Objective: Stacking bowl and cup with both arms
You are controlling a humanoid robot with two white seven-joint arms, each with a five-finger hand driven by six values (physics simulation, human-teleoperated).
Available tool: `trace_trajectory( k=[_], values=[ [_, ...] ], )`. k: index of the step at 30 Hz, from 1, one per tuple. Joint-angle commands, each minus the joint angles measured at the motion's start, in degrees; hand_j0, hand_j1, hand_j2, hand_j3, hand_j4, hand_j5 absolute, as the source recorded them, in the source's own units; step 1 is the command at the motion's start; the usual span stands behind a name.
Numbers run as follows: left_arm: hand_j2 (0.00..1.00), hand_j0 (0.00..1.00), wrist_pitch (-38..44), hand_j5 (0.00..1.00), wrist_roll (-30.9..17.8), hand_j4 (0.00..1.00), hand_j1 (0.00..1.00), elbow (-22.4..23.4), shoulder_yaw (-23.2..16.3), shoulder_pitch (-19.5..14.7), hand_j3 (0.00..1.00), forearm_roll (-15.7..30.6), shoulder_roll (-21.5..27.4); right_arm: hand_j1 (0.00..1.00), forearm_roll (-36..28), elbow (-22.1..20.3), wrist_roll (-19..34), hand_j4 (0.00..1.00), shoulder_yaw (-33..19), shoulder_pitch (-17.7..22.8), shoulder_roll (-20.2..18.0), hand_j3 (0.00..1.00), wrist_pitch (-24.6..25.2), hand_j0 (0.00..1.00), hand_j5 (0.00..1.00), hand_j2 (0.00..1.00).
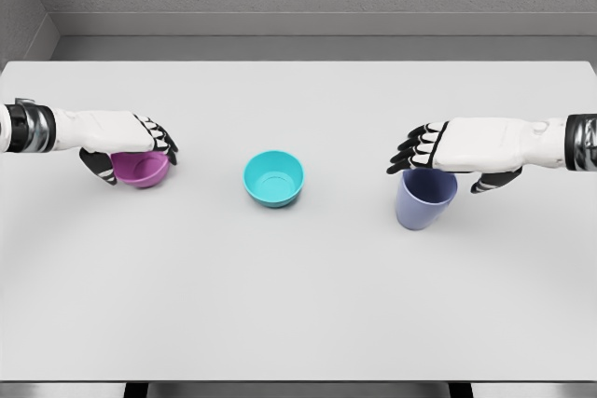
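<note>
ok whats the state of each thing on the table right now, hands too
purple bowl: upright on the table, left hand over it
teal bowl: upright, empty, standing free at the middle
blue cup: upright, right hand above its rim
left hand: fingers curled around the purple bowl
right hand: over the blue cup, grip cannot be told
table: white, carries all three vessels

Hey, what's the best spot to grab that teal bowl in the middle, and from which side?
Probably the rim, from above. The teal bowl sits upright and open on the table, with clear space all round, so fingers could hook over its thin edge. Its low rounded wall offers little for a side grip.
</note>
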Motion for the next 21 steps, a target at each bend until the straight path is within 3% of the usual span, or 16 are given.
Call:
trace_trajectory(
  k=[1,9,14,21],
  values=[
    [0.71,0.71,0.1,0.71,0.0,0.71,0.71,-0.1,0.1,-0.1,0.71,0.2,0.0,1.00,-0.3,-0.1,0.0,1.00,0.0,0.0,-0.1,1.00,0.1,1.00,1.00,1.00],
    [0.70,0.70,0.1,0.70,-1.2,0.70,0.70,-0.6,0.1,-0.6,0.70,0.4,-0.5,1.00,-0.2,-0.4,0.0,1.00,0.1,-0.1,0.0,1.00,0.1,1.00,1.00,1.00],
    [0.70,0.70,0.1,0.70,-1.2,0.70,0.70,-5.5,0.1,-1.7,0.70,0.5,-0.5,1.00,-0.2,-0.4,0.0,1.00,0.1,-0.1,0.0,1.00,0.1,1.00,1.00,1.00],
    [0.70,0.70,0.1,0.70,-1.2,0.70,0.70,-7.5,0.1,-3.8,0.70,0.6,-5.9,1.00,-0.2,-0.4,0.0,1.00,0.0,-0.2,-0.1,1.00,0.1,1.00,1.00,1.00]
  ],
)
